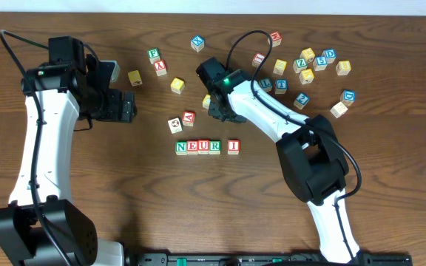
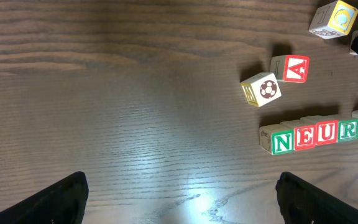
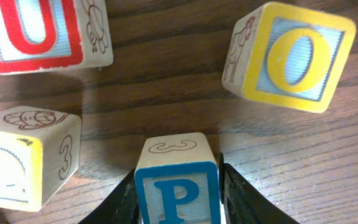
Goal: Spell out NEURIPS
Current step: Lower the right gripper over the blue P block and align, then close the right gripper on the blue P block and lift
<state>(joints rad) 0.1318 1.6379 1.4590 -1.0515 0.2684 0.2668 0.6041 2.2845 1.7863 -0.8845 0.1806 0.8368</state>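
Right wrist: right gripper (image 3: 180,200) clamped on P cube (image 3: 178,177) (left gripper (image 2: 185,202) wide apart)

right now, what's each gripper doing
left gripper: open, holding nothing
right gripper: closed on the blue P cube

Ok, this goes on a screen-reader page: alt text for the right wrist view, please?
A blue P cube sits gripped in the right hand at bottom centre, on a wooden table. Beyond it lie a red U cube top left, a yellow O cube top right, and a yellow-edged cube left.
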